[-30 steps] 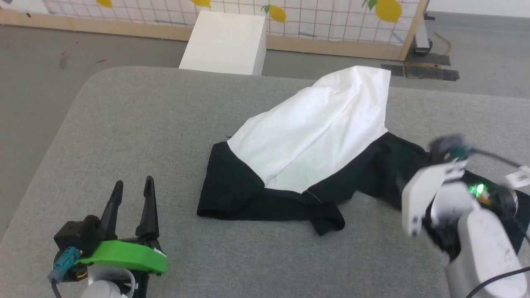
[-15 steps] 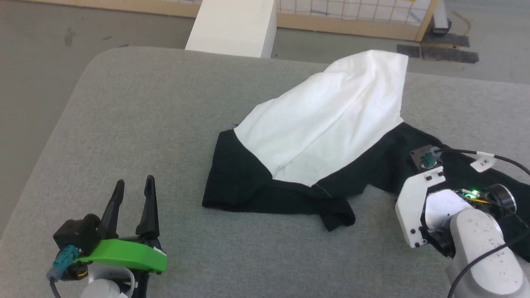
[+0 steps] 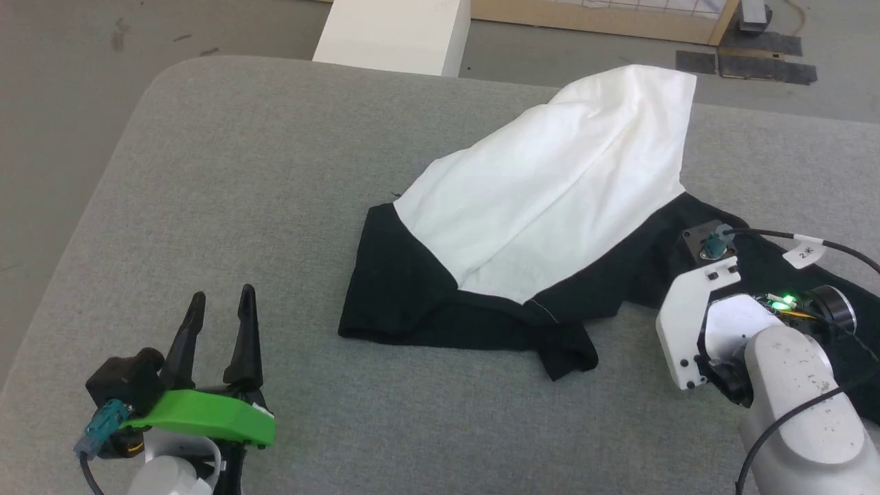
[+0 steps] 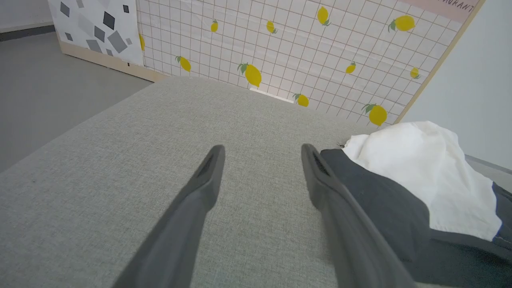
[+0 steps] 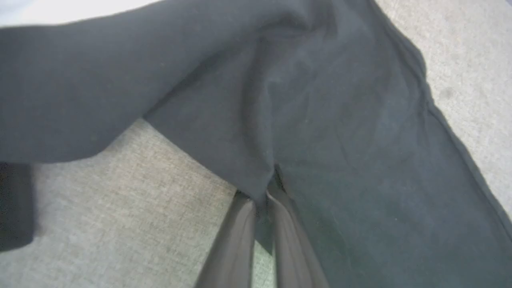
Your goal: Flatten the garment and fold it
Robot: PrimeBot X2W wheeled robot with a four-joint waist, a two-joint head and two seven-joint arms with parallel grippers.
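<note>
The garment (image 3: 543,206) is being carried by the grey surface (image 3: 240,172), to the right of the head view's centre. Its white body is being stretched toward 1 o'clock, ending near the surface's far edge, while its black cloth is being bunched along the 6 o'clock side and spread out toward 4 o'clock. The right pincer (image 5: 262,198) is being held clenched on the garment: in the right wrist view a fold of black cloth is being pinched between the two fingertips, with bare surface being shown at 8 o'clock and at 2 o'clock of them. In the head view the right arm's pale wrist is being held at 4 o'clock, over the black cloth, and the fingers are being hidden by it there. The left pincer (image 3: 223,293) is being held released at 7 o'clock, its fingers being pointed toward 12 o'clock, apart from the garment, with nothing between them. In the left wrist view bare surface is being seen through the gap, and the garment is being seen at 3 o'clock, behind the right-hand finger. A white box (image 3: 395,27) is being shown on the floor (image 3: 69,103) at 12 o'clock, just beyond the surface, and a lemon-patterned panel (image 4: 300,48) is being seen beyond the surface's far edge in the left wrist view.
</note>
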